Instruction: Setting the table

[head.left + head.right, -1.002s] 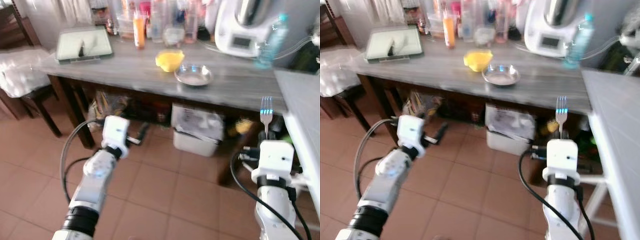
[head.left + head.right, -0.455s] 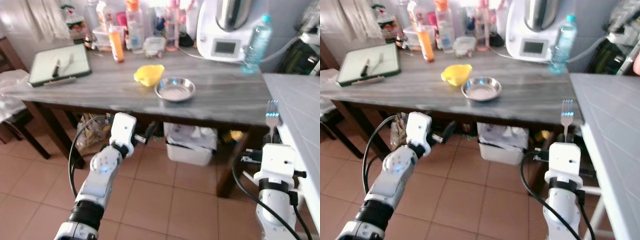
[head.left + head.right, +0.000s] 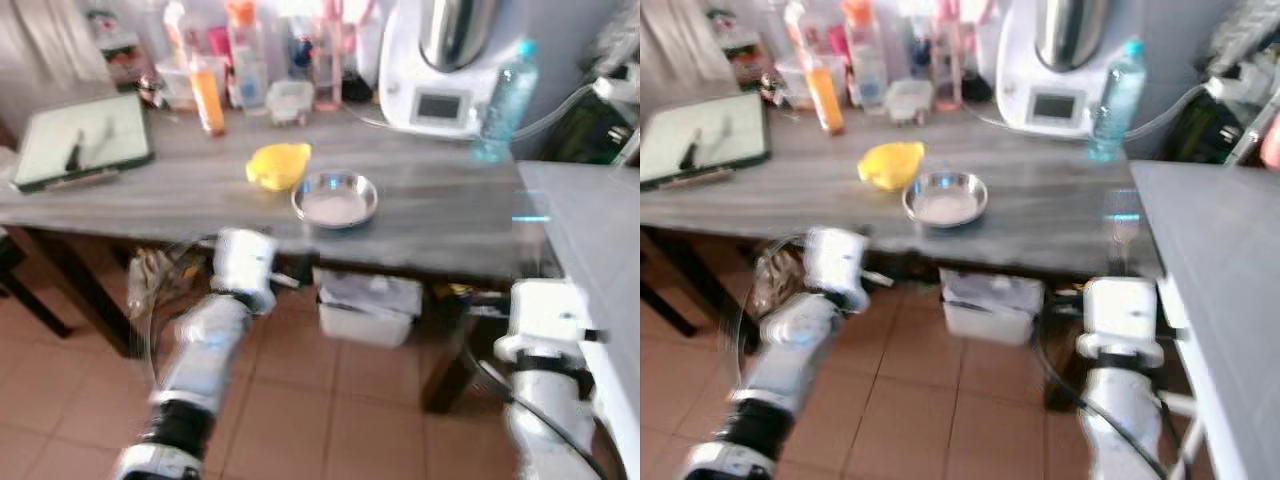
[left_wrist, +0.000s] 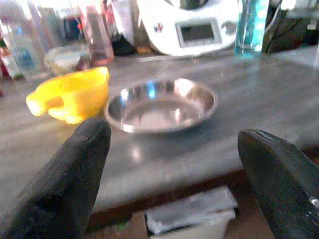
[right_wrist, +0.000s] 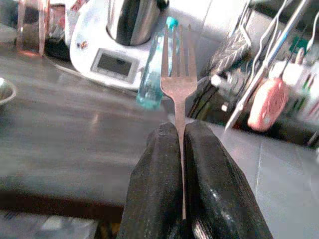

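- Right gripper (image 5: 180, 137), lower right of the head view, pinches a fork (image 5: 178, 74) upright, fingers closed.
- Left gripper (image 4: 169, 164) spread wide, empty, facing the metal bowl (image 4: 162, 104) at table centre.

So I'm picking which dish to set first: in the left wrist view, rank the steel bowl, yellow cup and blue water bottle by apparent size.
1. Steel bowl, widest.
2. Yellow cup, clearly smaller.
3. Blue water bottle, smallest showing, but it stands farther back and is cut off at the top, so its rank is unsure.
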